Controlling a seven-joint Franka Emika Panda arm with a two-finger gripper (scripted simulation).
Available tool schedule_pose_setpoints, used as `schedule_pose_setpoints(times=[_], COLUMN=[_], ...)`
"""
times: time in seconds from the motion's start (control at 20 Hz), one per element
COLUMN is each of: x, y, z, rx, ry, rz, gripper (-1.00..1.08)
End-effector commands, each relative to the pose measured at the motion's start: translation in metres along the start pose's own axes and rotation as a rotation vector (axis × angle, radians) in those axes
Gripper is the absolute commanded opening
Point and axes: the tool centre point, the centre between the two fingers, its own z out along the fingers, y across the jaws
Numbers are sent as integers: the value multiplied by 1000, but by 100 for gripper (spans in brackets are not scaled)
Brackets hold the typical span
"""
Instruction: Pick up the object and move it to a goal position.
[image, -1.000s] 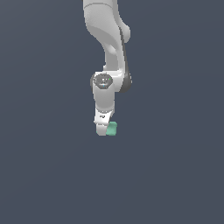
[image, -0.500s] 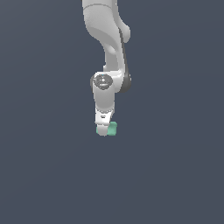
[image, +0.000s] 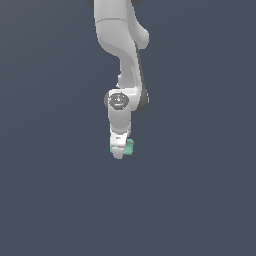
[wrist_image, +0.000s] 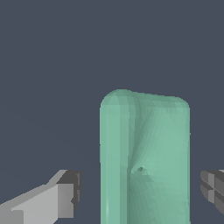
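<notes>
Object (wrist_image: 144, 162) sits between the claw's (wrist_image: 139, 192) two fingers, its long axis running away from the wrist. Claw is spread, with a clear gap to the block on one side at least, so nothing is grasped yet. Closing comes next, I judge.

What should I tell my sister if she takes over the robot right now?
Gripper: open, pointing down. In the wrist view the fingers stand apart from the green object on both sides, with a gap showing.
Object: between the fingers; in the exterior view it peeks out at the gripper's tip, toward that view's right.
Done: the gripper is lined up around the object.
Left: close the fingers, lift, and carry it to the goal. No goal marker shows in either view.
</notes>
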Motion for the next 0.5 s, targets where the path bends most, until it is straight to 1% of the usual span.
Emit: schedule_pose_setpoints(times=[0.0, 0.25, 0.3, 0.45], x=[0, 0, 0, 0], y=[0, 1, 1, 1], z=[10, 17, 17, 17], rx=[0, -1, -1, -1], ry=[0, 0, 0, 0], rz=[-1, -1, -1, -1], gripper=[100, 100, -100, -100])
